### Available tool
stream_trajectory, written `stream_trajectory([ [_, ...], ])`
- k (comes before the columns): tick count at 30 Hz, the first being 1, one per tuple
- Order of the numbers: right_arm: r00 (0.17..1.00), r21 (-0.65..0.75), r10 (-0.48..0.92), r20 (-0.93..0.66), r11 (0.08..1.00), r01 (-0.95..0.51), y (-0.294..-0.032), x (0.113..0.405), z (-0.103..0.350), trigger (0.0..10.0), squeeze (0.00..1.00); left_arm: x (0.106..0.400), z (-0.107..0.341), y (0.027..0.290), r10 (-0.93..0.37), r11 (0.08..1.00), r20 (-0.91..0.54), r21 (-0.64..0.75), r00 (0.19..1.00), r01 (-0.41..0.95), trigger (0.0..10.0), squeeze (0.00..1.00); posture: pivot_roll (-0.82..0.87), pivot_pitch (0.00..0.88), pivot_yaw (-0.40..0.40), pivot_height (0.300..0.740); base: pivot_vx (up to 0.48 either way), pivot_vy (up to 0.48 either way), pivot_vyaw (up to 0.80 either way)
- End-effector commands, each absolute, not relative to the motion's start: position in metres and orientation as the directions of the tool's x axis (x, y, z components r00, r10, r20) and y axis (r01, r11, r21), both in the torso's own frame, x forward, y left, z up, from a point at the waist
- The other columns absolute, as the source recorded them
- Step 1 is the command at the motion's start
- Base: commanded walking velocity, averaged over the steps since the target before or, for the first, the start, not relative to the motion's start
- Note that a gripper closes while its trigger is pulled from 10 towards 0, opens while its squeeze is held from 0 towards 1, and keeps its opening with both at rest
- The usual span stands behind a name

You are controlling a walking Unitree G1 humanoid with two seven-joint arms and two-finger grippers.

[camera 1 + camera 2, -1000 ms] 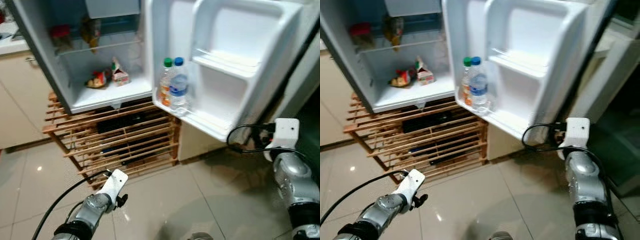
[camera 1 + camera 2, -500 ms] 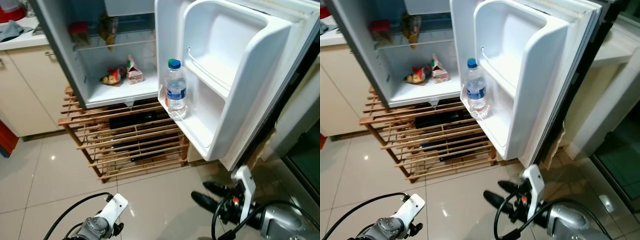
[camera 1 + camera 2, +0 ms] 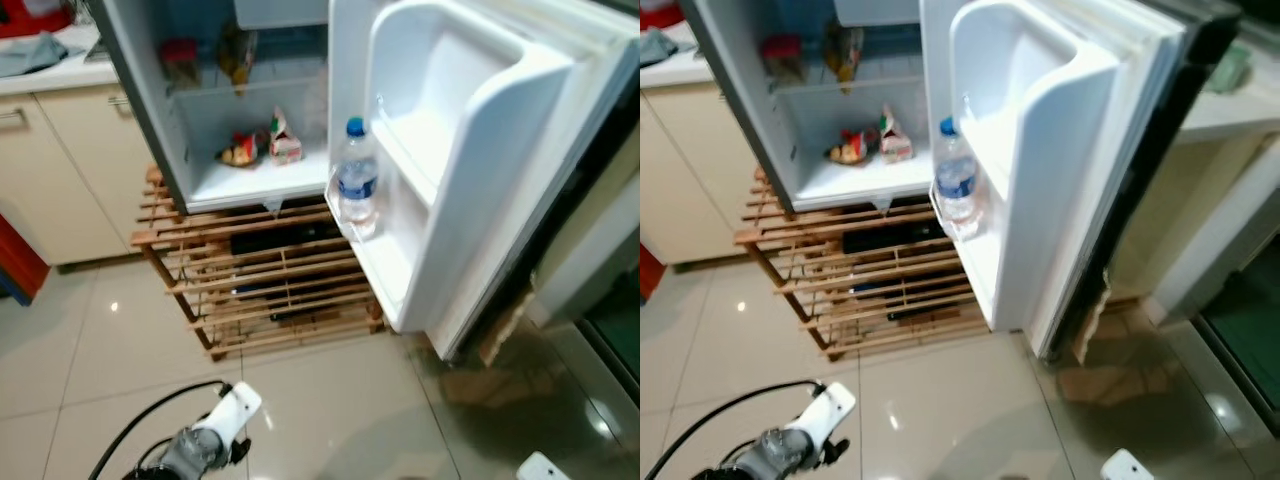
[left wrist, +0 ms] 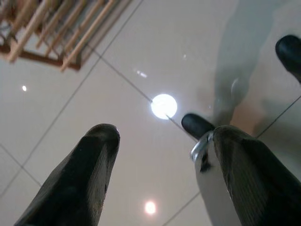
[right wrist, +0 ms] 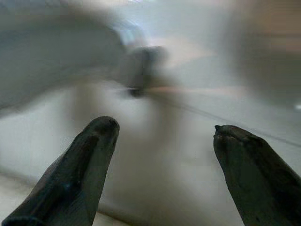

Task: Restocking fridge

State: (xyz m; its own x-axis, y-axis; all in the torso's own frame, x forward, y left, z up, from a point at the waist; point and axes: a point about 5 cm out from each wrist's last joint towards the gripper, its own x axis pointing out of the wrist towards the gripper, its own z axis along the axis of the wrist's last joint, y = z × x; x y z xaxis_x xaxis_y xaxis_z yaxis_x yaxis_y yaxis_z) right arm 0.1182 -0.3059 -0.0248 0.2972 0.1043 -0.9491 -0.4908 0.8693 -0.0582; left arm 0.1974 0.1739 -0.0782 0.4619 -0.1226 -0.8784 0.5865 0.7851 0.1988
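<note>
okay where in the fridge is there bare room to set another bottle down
The door's lower shelf is bare from beside the water bottle out to its far end, and the door's upper bin looks empty. On the fridge floor, the strip in front of the food packets is free. The back of that floor and the wire shelf above are only partly filled.

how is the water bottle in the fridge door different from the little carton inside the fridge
The water bottle is clear, round and tall with a blue cap; the small carton is opaque, red and white, with a peaked top. The bottle stands in the door shelf, the carton on the fridge floor. Both stand upright.
</note>
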Motion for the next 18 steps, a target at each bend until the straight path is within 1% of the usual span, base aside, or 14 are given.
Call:
stream_trajectory([
  [1,0.509,-0.344,-0.134,-0.85,0.874,-0.344,-0.337,0.16,0.003,10.0,0.0,0.199,-0.077,0.178,-0.115,0.779,-0.879,0.21,0.464,0.591,10.0,0.0,-0.25,0.0,0.081,0.74,0.0,0.0,0.0],
  [2,0.574,-0.416,-0.202,-0.793,0.868,-0.27,-0.345,0.175,0.016,10.0,0.0,0.199,-0.077,0.178,-0.115,0.778,-0.878,0.211,0.464,0.592,10.0,0.0,-0.25,0.0,0.081,0.74,0.0,0.0,0.0],
  [3,0.574,-0.416,-0.202,-0.793,0.868,-0.27,-0.345,0.175,0.016,10.0,0.0,0.199,-0.077,0.178,-0.115,0.778,-0.878,0.211,0.464,0.592,10.0,0.0,-0.25,0.0,0.081,0.74,0.0,0.0,0.0],
  [4,0.656,-0.419,-0.184,-0.732,0.881,-0.22,-0.342,0.195,0.031,10.0,0.0,0.199,-0.077,0.178,-0.115,0.777,-0.878,0.212,0.464,0.593,10.0,0.0,-0.25,0.0,0.087,0.74,0.0,0.0,0.0],
  [5,0.8,-0.329,-0.05,-0.597,0.926,-0.188,-0.318,0.232,0.064,10.0,0.0,0.2,-0.077,0.179,-0.114,0.777,-0.878,0.213,0.465,0.593,10.0,0.0,-0.25,0.0,0.09,0.74,0.0,0.0,0.0],
  [6,0.846,-0.286,0.011,-0.533,0.938,-0.193,-0.305,0.244,0.078,10.0,0.0,0.2,-0.077,0.179,-0.113,0.776,-0.878,0.214,0.464,0.593,10.0,0.0,-0.25,0.0,0.091,0.74,0.0,0.0,0.0],
  [7,0.846,-0.286,0.011,-0.533,0.938,-0.193,-0.305,0.244,0.078,10.0,0.0,0.2,-0.077,0.179,-0.113,0.776,-0.878,0.214,0.464,0.593,10.0,0.0,-0.25,0.0,0.091,0.74,0.0,0.0,0.0],
  [9,0.895,-0.212,0.111,-0.432,0.952,-0.221,-0.281,0.263,0.099,10.0,0.0,0.199,-0.077,0.18,-0.109,0.774,-0.881,0.215,0.46,0.595,10.0,0.0,-0.24,0.0,0.092,0.74,0.0,0.0,0.0],
  [11,0.907,-0.156,0.179,-0.382,0.954,-0.255,-0.266,0.272,0.109,10.0,0.0,0.197,-0.078,0.182,-0.102,0.766,-0.886,0.22,0.452,0.604,10.0,0.0,-0.24,0.0,0.091,0.74,0.0,0.0,0.0],
  [13,0.903,-0.092,0.308,-0.299,0.933,-0.348,-0.232,0.282,0.13,10.0,0.0,0.191,-0.08,0.192,-0.034,0.585,-0.894,0.345,0.447,0.734,10.0,0.0,-0.23,0.0,0.087,0.74,0.0,0.0,0.0],
  [14,0.903,-0.092,0.308,-0.299,0.933,-0.348,-0.232,0.282,0.13,10.0,0.0,0.191,-0.08,0.192,-0.034,0.585,-0.894,0.345,0.447,0.734,10.0,0.0,-0.23,0.0,0.087,0.74,0.0,0.0,0.0],
  [16,0.871,-0.041,0.435,-0.228,0.89,-0.454,-0.195,0.286,0.151,10.0,0.0,0.185,-0.082,0.202,0.003,0.45,-0.902,0.387,0.432,0.805,10.0,0.0,-0.23,0.0,0.083,0.74,0.0,0.0,0.0],
  [17,0.846,-0.021,0.497,-0.194,0.86,-0.51,-0.177,0.285,0.16,10.0,0.0,0.181,-0.083,0.205,0.009,0.429,-0.909,0.381,0.418,0.819,10.0,0.0,-0.23,0.0,0.083,0.74,0.0,0.0,0.0],
  [18,0.783,0.013,0.606,-0.137,0.792,-0.61,-0.147,0.278,0.175,10.0,0.0,0.178,-0.084,0.207,0.013,0.398,-0.917,0.371,0.399,0.839,10.0,0.0,-0.23,0.0,0.078,0.74,0.0,0.0,0.0],
])
